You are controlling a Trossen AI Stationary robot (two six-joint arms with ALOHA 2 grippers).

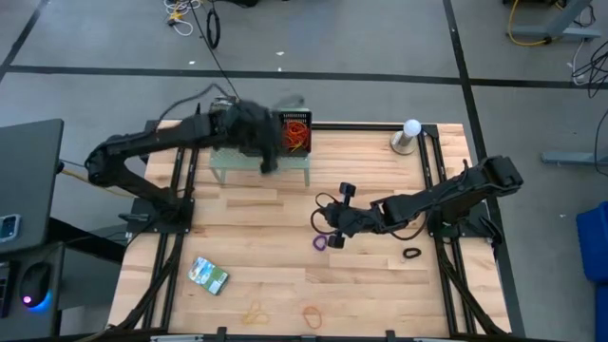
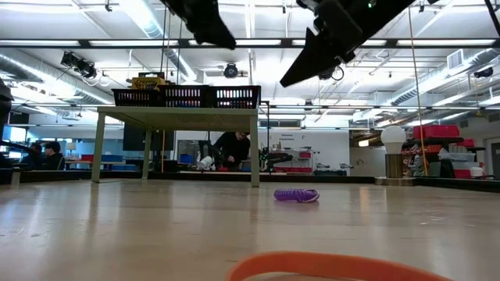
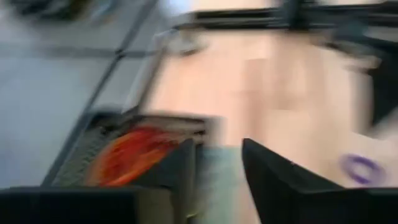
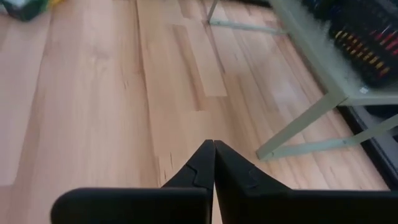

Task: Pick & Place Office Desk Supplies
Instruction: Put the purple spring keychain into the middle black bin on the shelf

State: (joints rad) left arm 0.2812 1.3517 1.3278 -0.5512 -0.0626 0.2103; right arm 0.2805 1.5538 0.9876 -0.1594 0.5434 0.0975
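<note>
Pale wood worktop [image 1: 285, 275], workshop room behind; purple band [image 1: 320, 242] lies mid-worktop by the right tool [image 1: 334, 239], pressed together and empty; left tool [image 3: 217, 165] spread above the shelf [image 1: 228, 161]

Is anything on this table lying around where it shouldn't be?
Mostly loose bands: a purple one and a black one near the right gripper, and two more at the front edge. A packet sits askew, while the tray already holds a tangle.

One camera looks straight down on the pale wooden tabletop [image 1: 285, 285]; another sits level at its surface. Both share the pale-green shelf [image 1: 228, 163].
</note>
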